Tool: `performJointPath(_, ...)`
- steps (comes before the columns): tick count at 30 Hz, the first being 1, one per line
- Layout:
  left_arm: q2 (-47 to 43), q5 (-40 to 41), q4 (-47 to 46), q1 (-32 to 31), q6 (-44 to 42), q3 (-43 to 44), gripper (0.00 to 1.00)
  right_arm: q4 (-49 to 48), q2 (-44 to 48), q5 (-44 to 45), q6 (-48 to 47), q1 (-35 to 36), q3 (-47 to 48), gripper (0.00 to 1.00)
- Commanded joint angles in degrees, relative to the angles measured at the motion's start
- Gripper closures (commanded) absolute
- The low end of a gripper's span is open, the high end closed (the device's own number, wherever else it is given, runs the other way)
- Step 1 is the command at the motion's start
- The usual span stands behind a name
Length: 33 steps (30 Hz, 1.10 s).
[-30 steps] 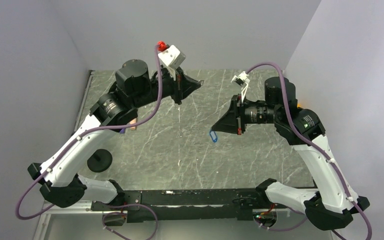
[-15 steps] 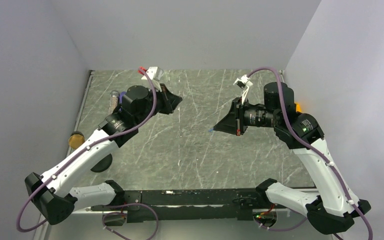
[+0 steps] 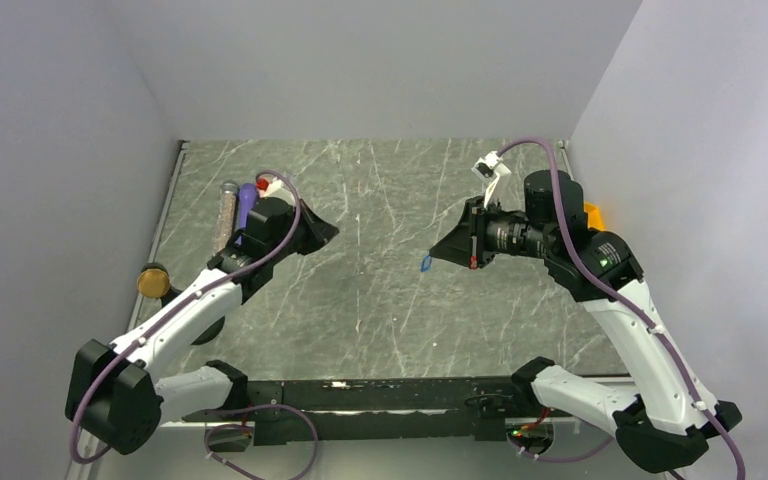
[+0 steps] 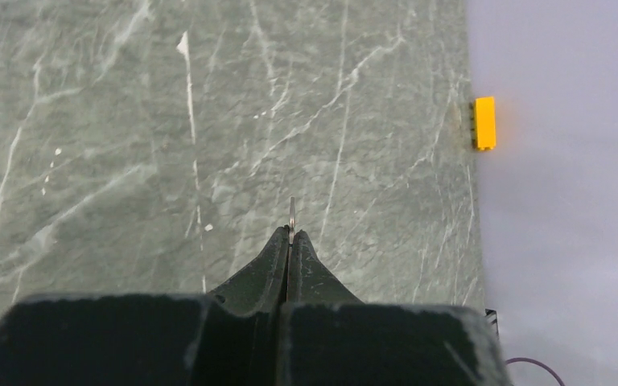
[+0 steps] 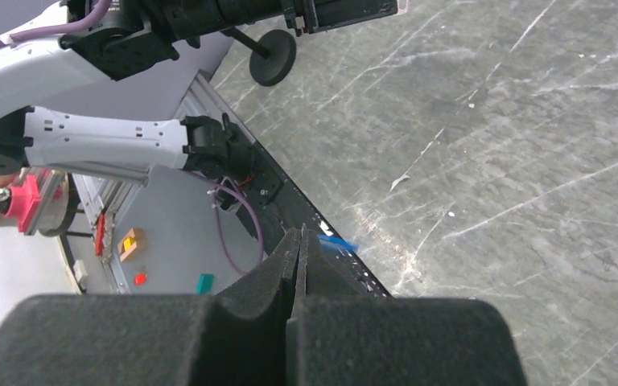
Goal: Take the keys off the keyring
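The left wrist view alone shows the left gripper point(image 4: 290, 239) closed on a thin silvery sliver point(image 4: 292, 215), long axis toward 12 o'clock. In the top view it points to 3 o'clock and the right gripper point(image 5: 300, 235) to 9 o'clock. The right wrist view shows that gripper clamped on the blue keyring point(image 5: 337, 242), which projects toward 3 o'clock at the fingertips.
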State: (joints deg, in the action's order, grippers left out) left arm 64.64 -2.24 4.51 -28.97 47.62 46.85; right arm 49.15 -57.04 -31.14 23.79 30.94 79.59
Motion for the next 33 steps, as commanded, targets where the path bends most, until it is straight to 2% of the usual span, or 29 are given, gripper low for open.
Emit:
performJointPath(1, 2.3, -6.6, -4.8, 3.3, 3.8, -1.7, 1.0, -2.6, 0.9, 3.8, 2.6, 0.0, -0.8, 1.0)
performJointPath(7, 6.8, -5.7, -3.2, 5.4, 3.8, -3.2, 1.0, -2.0, -0.3, 4.4, 2.6, 0.1, -0.1, 1.0)
performJointPath(12, 12.0, -7.5, 0.1, 6.6, -0.8, 0.1, 1.0, -1.3, -0.7, 4.7, 2.6, 0.1, 0.6, 1.0)
performJointPath(17, 15.5, -4.8, 6.7, 7.2, -2.9, 3.7, 0.99, 0.0, -1.1, 5.5, 2.4, 0.1, 2.1, 1.0)
performJointPath(18, 15.7, -4.5, 7.3, 7.3, -2.7, 3.8, 0.9, 0.3, -1.3, 5.5, 2.4, 0.1, 2.4, 1.0)
performJointPath(21, 16.1, -4.8, 9.2, 7.8, -3.2, 4.7, 0.51, 1.0, -1.0, 6.2, 2.3, 0.1, 2.8, 1.0)
performJointPath(25, 15.6, -2.9, 13.2, 7.9, -4.7, 6.8, 0.21, 1.0, -0.4, 6.3, 2.7, 0.1, 2.3, 1.0)
performJointPath(28, 13.6, -0.6, 13.8, 7.9, -5.5, 7.6, 0.04, 1.1, 0.0, 6.3, 2.9, 0.1, 2.3, 1.0)
performJointPath(33, 11.6, 2.0, 15.4, 7.9, -6.5, 10.7, 0.01, 2.1, 0.1, 7.0, 2.6, 0.1, 2.6, 1.0)
